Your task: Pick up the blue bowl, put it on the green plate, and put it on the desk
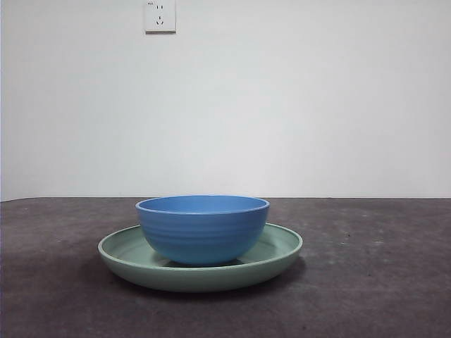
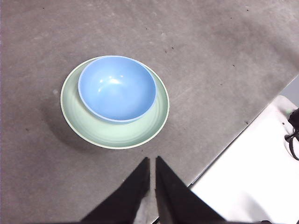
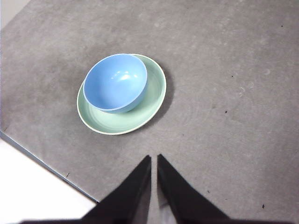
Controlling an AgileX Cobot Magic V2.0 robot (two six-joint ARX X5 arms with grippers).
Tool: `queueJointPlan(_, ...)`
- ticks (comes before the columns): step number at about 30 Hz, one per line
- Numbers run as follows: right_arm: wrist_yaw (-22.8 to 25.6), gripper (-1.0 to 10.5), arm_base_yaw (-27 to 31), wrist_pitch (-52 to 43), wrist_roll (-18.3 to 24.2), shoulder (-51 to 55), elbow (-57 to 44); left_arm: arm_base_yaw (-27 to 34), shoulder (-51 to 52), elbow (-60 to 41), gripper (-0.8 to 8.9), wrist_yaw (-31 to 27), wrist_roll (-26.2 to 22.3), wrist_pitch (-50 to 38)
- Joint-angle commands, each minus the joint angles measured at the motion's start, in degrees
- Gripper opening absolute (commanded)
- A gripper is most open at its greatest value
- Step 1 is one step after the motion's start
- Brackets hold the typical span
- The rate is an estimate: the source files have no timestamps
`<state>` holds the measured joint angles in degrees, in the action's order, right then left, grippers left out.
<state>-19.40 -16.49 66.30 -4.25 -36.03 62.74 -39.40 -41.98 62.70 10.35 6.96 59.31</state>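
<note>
The blue bowl [image 1: 202, 228] stands upright inside the green plate [image 1: 278, 252] on the desk [image 1: 380, 274], a little off the plate's middle. It shows in the left wrist view as bowl [image 2: 117, 87] on plate [image 2: 117, 133], and in the right wrist view as bowl [image 3: 116, 82] on plate [image 3: 135, 116]. My left gripper [image 2: 152, 161] is shut and empty, held high above the desk, apart from the plate. My right gripper [image 3: 154, 158] is shut and empty, also high and apart from the plate. Neither gripper shows in the front view.
A white wall with a socket [image 1: 160, 15] stands behind the desk. The desk's edge and a white surface [image 2: 252, 182] lie near my left gripper; the same white surface [image 3: 32, 186] shows by the desk's edge in the right wrist view.
</note>
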Motion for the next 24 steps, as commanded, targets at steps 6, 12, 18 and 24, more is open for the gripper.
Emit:
queueJointPlan(6, 0.0, 0.2, -0.3, -0.7, 0.6, -0.2, 1.0, 5.3, -0.2, -0.5, 0.19, 0.7, 0.0, -1.7)
queueJointPlan(12, 0.0, 0.2, -0.3, -0.7, 0.6, -0.1, 1.0, 19.1, 8.0, -15.6, 0.19, -0.8, -7.5, -23.6)
queueJointPlan(18, 0.0, 0.2, -0.3, -0.6, 0.6, -0.1, 1.0, 28.9, 21.4, -40.4, 0.19, -4.0, -1.0, -46.6)
queueJointPlan(24, -0.1, 0.2, -0.3, -0.6, 0.6, -0.1, 1.0, 34.6, 31.9, -53.9, 0.19, -6.2, 1.4, -48.4)
